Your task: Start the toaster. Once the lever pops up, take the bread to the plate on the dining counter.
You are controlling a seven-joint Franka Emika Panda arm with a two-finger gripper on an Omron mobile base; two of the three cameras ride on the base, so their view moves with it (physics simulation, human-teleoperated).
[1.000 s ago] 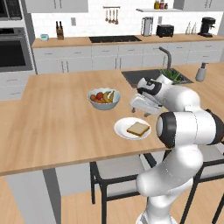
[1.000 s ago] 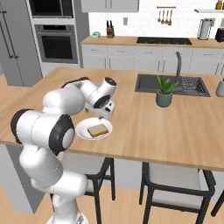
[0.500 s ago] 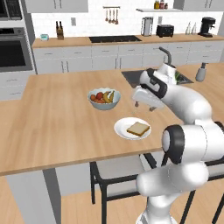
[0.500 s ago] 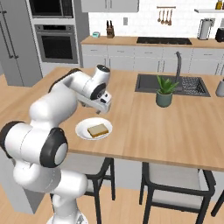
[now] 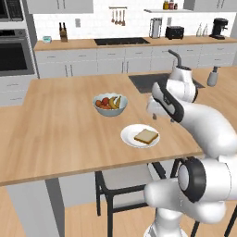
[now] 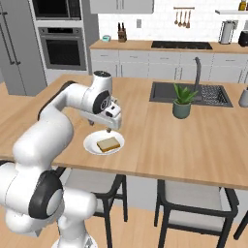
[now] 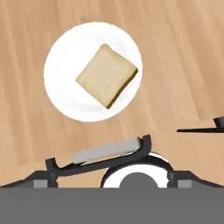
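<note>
The bread (image 5: 146, 136) lies flat on the white plate (image 5: 129, 139), which sits close to the near edge of the tabletop (image 5: 60, 134), where a seated diner could reach it. The tool (image 6: 111, 129) hangs high above the table, on the near side of the plate, its jaws spread wide with nothing between them, which I take to mean the slice has been delivered. The fruit bowl (image 5: 110, 103) stands just beyond the plate, toward the middle. The toaster (image 5: 174, 32) sits well apart on the back counter.
</note>
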